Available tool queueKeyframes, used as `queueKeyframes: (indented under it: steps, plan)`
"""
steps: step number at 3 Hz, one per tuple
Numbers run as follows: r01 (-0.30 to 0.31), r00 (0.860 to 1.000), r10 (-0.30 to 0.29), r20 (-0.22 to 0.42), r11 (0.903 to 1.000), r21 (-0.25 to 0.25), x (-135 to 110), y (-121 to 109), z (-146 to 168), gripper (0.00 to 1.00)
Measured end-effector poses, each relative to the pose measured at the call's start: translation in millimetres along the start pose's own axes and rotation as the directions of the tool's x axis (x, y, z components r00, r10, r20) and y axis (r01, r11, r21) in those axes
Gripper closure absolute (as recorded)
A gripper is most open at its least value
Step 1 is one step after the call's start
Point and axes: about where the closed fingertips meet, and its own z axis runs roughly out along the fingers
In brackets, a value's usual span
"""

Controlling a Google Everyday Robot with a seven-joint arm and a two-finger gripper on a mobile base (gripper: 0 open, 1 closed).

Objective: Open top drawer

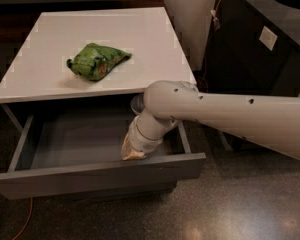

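Top drawer point(90, 178): grey, flat handleless front, pulled well out toward the near side beneath the white cabinet top point(50, 79); grey interior exposed.
Gripper point(132, 154): tan tip down inside the drawer, right of centre, just behind the front panel; how its jaws stand cannot be told.
Arm point(230, 116): white, reaching in from the right.
Green crumpled bag point(97, 60): lying on the cabinet top.
Black bin point(255, 44): far right.

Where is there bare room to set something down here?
The top drawer floor is bare from the gripper to its far side wall. The white top is free all around the green bag. Crowded: the drawer end where the arm enters.
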Motion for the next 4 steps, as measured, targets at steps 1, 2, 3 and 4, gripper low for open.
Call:
queueKeyframes:
  steps: [1,2,3,4]
  plan:
    - [0.002,1.000,-0.002,0.004,0.9997,-0.024,-2.5,12.6,-0.7,1.00]
    - [0.010,1.000,-0.009,0.021,0.9987,-0.050,-8.9,30.1,-9.3,1.00]
    - [0.021,0.999,-0.018,0.040,0.9970,-0.075,-15.6,46.0,-17.7,1.00]
    - [0.026,0.998,-0.022,0.051,0.9959,-0.087,-19.2,53.3,-21.6,1.00]
